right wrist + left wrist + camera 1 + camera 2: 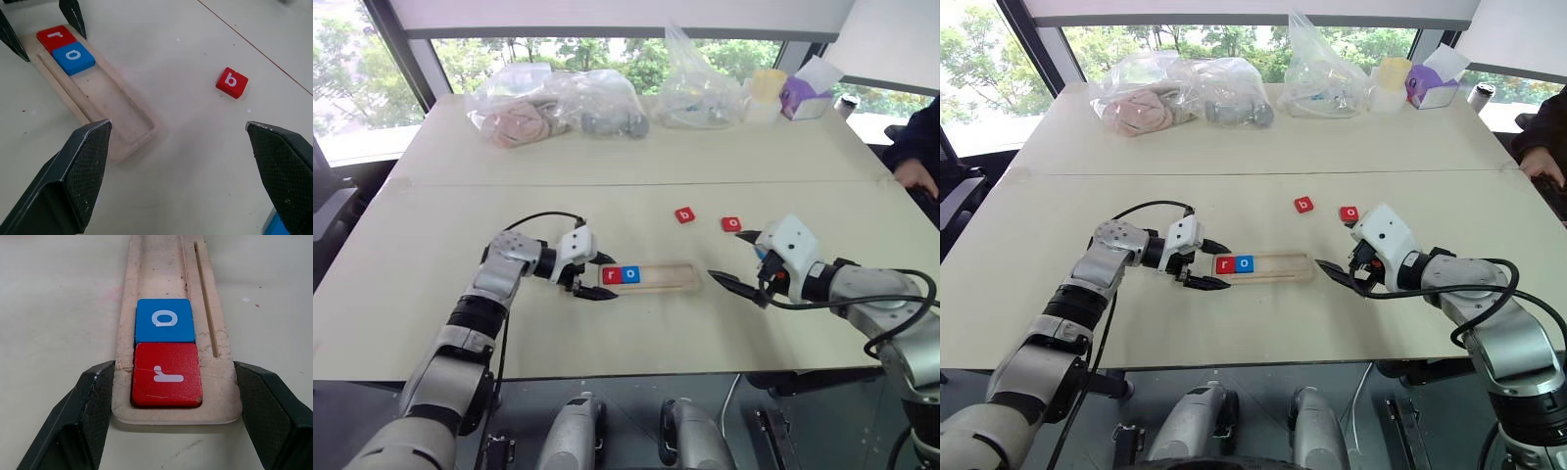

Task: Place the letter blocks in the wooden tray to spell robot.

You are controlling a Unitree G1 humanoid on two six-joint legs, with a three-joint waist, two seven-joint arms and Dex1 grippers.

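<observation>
The wooden tray (658, 280) lies flat in the middle of the tabletop (440, 294), with its long side going left to right. Two letter blocks sit in its left end. The red r block (611, 275) is at the very end. The blue o block (630, 274) is right next to it, and the two are touching. The rest of the tray is bare wood.

Three more blocks lie on the tabletop, past the tray's right end and farther away from the robot. They are the red b block (684, 214) and a red o block (731, 223), near each other but not touching, and a blue block partly hidden by the right end effector.

The left end effector (604, 277) is at the tray's left end. Its two black fingers (93, 401) press on the tray's two long sides, so it is clamped on the tray.

The right end effector (727, 257) hangs just past the tray's right end. Its fingers are far apart and hold nothing.

At the far side of the tabletop are clear plastic bags (553, 103) with soft things inside, and a purple tissue box (806, 98). A person's hand (915, 176) rests at the right edge.
</observation>
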